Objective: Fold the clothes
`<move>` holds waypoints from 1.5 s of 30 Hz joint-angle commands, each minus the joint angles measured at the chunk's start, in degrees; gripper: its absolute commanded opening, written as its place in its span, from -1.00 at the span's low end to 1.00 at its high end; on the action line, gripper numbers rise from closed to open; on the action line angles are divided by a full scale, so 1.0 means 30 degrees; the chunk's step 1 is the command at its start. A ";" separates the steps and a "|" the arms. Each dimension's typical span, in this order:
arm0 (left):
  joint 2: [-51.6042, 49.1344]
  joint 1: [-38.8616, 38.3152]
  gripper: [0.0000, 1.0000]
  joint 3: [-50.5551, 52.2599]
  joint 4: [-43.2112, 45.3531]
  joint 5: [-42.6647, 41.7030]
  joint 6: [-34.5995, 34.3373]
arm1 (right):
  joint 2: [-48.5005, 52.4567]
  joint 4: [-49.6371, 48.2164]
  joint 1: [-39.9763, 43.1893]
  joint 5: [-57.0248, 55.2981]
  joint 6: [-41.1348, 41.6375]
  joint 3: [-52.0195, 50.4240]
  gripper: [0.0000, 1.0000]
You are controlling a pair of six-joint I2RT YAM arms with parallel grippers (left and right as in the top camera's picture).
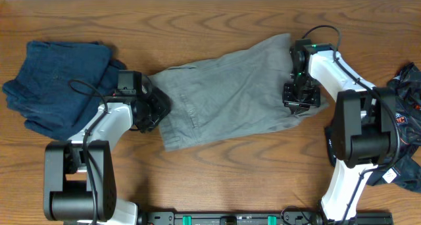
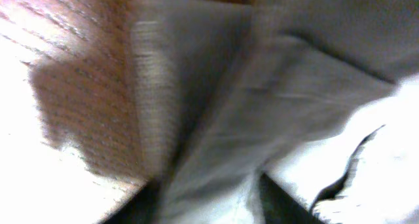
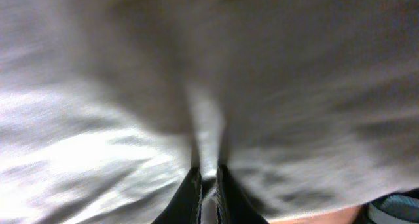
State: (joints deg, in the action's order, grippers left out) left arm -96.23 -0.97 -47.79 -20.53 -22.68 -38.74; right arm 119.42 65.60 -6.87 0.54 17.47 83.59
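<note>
A grey garment [image 1: 230, 97] lies spread across the middle of the wooden table. My left gripper [image 1: 156, 111] is at its left end. In the left wrist view, a thick fold of the grey cloth [image 2: 216, 152] fills the space between the two dark fingers [image 2: 209, 207], and the gripper is closing on it. My right gripper [image 1: 299, 99] is at the garment's right end. In the right wrist view, its fingers [image 3: 208, 185] are nearly closed and pinch a thin ridge of the grey cloth [image 3: 206, 112]. Both wrist views are blurred.
A folded dark blue garment [image 1: 59, 83] lies at the left of the table, close behind the left arm. A dark garment with orange print [image 1: 409, 113] lies at the right edge, beside the right arm's base. Bare wood [image 1: 197, 21] shows at the back and front.
</note>
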 commanded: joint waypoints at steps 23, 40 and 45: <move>0.9675 -0.0117 -0.88 -0.2514 -0.6164 -0.2681 0.3803 | -0.4109 -0.5428 -0.4371 0.8349 -0.6594 -0.1523 -0.98; 1.0003 -0.0117 -0.89 -0.4080 -0.3679 -0.2805 0.0277 | 0.0991 -1.2429 -1.2109 0.9697 -0.3053 -0.2477 -0.98; 1.0003 -0.0117 -0.88 -0.4080 -0.3563 -0.2798 0.0240 | -0.0015 -1.0936 -1.1693 0.7635 -0.2820 -0.1253 -0.98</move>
State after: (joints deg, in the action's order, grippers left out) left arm -67.05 -1.30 -57.87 -31.99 -30.11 -36.73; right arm 120.60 31.14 -43.59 27.99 7.51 77.67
